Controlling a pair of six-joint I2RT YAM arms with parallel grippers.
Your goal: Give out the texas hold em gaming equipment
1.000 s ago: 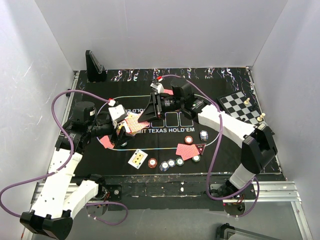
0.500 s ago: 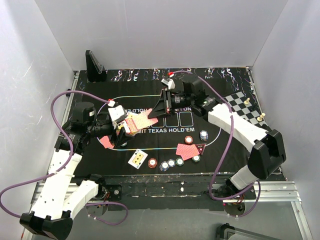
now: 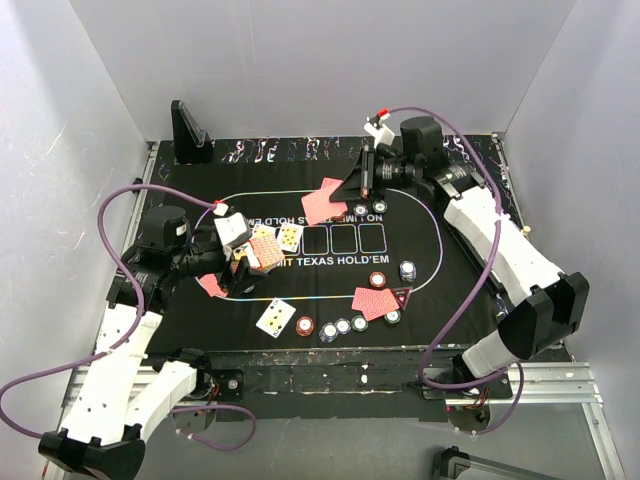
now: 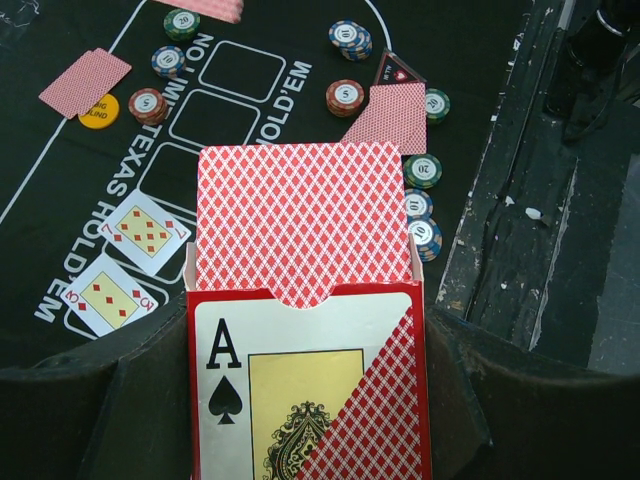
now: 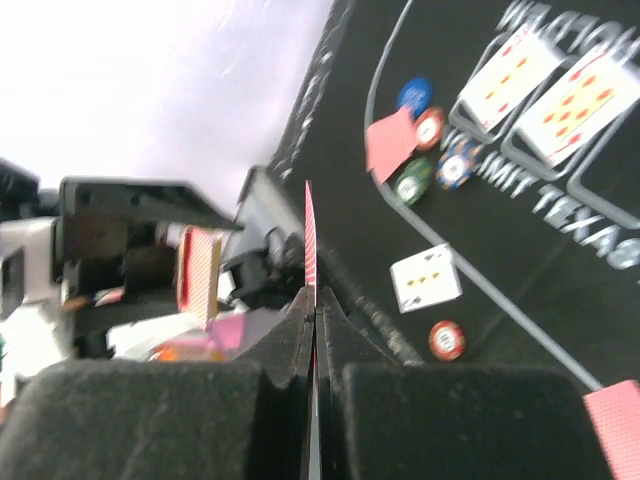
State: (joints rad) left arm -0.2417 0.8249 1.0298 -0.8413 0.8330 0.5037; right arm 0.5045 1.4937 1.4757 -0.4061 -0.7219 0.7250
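Right claw (image 5: pixel 312 312) is pinched fully closed on a single red-backed card (image 5: pixel 310 235), seen edge-on between the jaws. From overhead the card sticks out leftward from the claw, over the far side of the black mat (image 3: pixel 450 270). Left claw (image 4: pixel 305 340) is clamped round the card box (image 4: pixel 300 410), deck (image 4: pixel 300 220) poking out, well apart at the near left. The middle of the mat looks like the drop, and the right arm is much nearer.

Red-backed card (image 5: pixel 310 230): stood edge-on, pinched in the right hand (image 5: pixel 314 300).
Card box (image 4: pixel 305 400): ace-of-spades front, stood open, red-backed deck (image 4: pixel 305 225) protruding.
Diamond cards (image 4: pixel 147 225), two: lay face up, side by side.
Poker chips (image 3: pixel 343 326): lay rowed beside a face-up card (image 3: pixel 275 317).
Triangular marker (image 4: pixel 396 68): touched a face-down card (image 4: pixel 390 118).
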